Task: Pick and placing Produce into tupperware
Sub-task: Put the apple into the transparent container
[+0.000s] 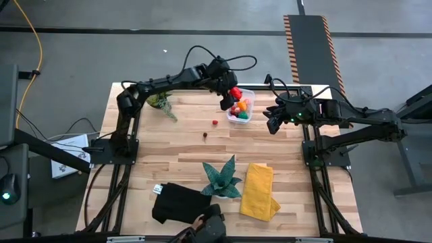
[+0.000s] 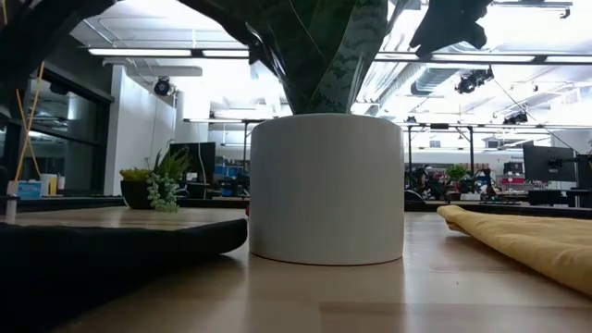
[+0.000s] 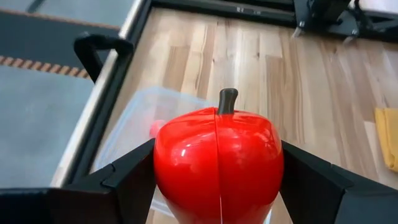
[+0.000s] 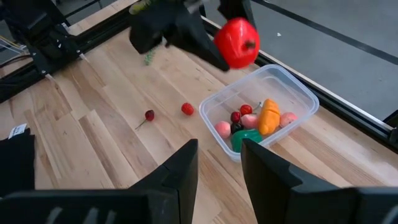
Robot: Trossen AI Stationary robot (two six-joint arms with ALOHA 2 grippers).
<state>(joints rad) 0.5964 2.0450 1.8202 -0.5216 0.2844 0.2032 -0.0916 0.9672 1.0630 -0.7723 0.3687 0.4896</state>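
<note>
Gripping a red toy apple between its fingers, the left claw hangs above the clear tub at the worktop's far edge. Beside the tub, the right claw hovers empty, fingers narrowly parted. Two small red pieces lie loose nearby.

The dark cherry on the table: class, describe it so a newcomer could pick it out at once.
Start at the clear tupperware near the table's far edge, where the left gripper holds a red apple. Two tiny pieces lie on bare wood beside it. The dark cherry is the one farther from the tub, darker than the red piece, with a thin stem.
</note>
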